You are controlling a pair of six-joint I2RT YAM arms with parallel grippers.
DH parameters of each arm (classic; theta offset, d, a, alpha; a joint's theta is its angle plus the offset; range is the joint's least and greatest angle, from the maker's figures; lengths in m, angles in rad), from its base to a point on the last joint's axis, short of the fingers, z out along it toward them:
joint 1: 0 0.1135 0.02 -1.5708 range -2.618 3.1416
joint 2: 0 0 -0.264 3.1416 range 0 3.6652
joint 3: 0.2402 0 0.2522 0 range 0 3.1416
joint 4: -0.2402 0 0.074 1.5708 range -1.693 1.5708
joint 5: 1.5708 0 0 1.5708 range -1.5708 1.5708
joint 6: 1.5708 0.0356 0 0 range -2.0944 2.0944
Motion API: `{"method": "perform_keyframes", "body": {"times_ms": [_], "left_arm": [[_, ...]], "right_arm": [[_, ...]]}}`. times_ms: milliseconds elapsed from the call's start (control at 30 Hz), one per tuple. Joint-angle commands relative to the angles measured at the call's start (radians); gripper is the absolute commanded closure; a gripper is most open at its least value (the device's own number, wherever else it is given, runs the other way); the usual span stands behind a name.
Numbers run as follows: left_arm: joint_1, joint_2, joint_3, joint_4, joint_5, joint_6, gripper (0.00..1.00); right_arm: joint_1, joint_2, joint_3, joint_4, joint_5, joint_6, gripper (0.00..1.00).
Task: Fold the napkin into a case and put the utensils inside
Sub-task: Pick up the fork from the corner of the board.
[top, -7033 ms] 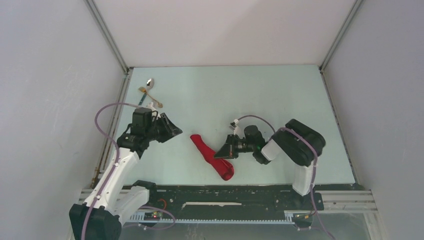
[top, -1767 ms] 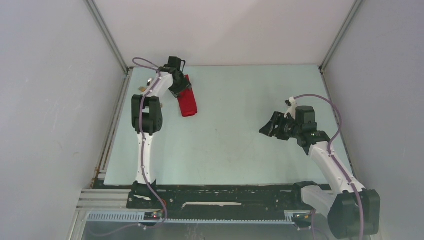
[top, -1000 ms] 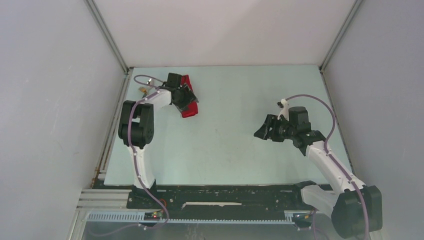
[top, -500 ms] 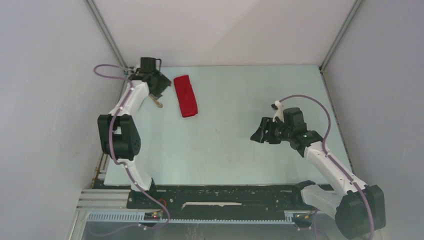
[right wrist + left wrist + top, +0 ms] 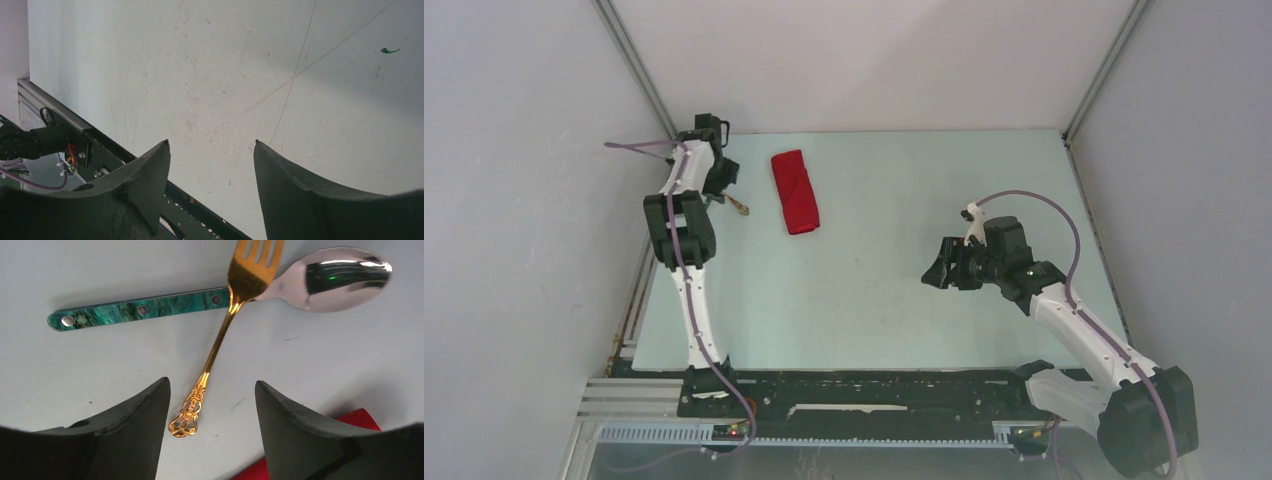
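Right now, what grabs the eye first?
The bright red case lies folded on the far left of the table, nothing touching it. Beside it, the open left gripper hangs over the gold fork, which crosses a teal handle and silver spoon.

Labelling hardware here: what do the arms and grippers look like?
White links, black joints on the left arm and right arm, a mauve cable along each. The left gripper and right gripper are matte black, two broad fingers tapering to points.
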Motion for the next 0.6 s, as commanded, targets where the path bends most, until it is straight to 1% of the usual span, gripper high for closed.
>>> {"method": "perform_keyframes", "body": {"times_ms": [0, 67, 133, 233, 367, 433, 500, 567], "left_arm": [[-0.002, 0.023, 0.058, -0.068, -0.038, -0.093, 0.29], [-0.002, 0.034, 0.065, -0.067, -0.063, -0.105, 0.29], [0.008, 0.054, 0.077, -0.051, -0.053, -0.094, 0.26], [0.022, 0.105, 0.126, -0.061, -0.025, -0.082, 0.28], [0.027, 0.139, 0.165, -0.077, -0.028, -0.068, 0.42], [0.027, 0.141, 0.166, -0.082, -0.045, -0.069, 0.46], [0.029, 0.143, 0.168, -0.082, -0.055, -0.068, 0.47], [0.034, 0.142, 0.167, -0.079, -0.059, -0.061, 0.54]], "right_arm": [[0.005, 0.004, 0.037, 0.011, 0.015, -0.004, 0.3], [0.005, 0.005, 0.037, 0.011, 0.015, -0.004, 0.3], [0.005, 0.007, 0.037, 0.011, 0.016, -0.003, 0.3], [0.007, 0.006, 0.037, 0.008, 0.019, -0.004, 0.3], [0.007, 0.0, 0.036, 0.001, 0.027, -0.002, 0.3], [0.009, -0.002, 0.036, 0.0, 0.032, -0.001, 0.3], [0.008, -0.005, 0.032, 0.003, 0.035, 0.0, 0.3], [0.008, -0.008, 0.029, 0.004, 0.037, 0.002, 0.3]]}}
